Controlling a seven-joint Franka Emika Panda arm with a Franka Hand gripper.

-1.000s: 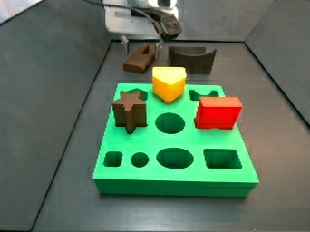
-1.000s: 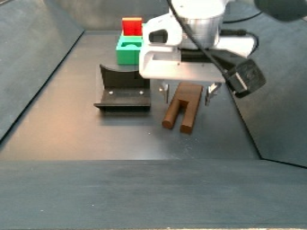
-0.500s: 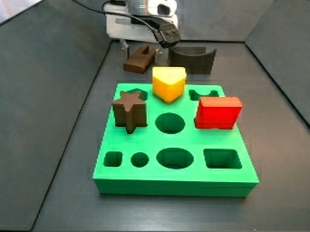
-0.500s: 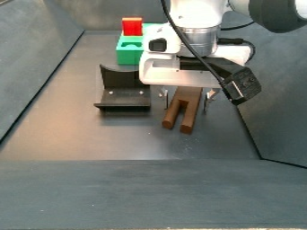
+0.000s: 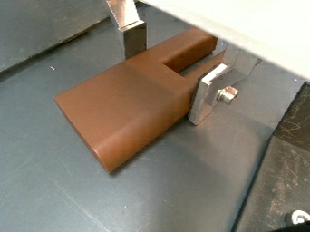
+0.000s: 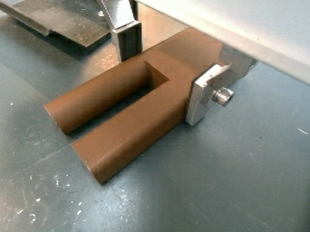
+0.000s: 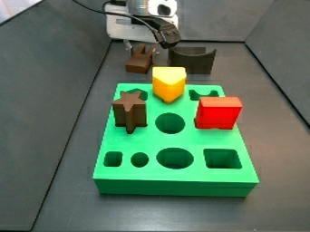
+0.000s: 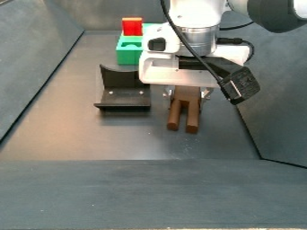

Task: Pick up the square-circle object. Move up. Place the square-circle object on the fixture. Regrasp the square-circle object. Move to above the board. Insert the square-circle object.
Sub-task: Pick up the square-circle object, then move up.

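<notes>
Pick step: gripper down on square-circle object, on floor beside fixture, behind board. Fingers straddle it; clamped or not, cannot tell. Next: confirm grip, lift straight up

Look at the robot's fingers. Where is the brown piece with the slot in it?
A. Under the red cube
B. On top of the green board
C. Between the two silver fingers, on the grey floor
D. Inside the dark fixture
C: in both wrist views the square-circle object lies on the floor with the gripper astride its middle, a silver finger on each side.
</notes>
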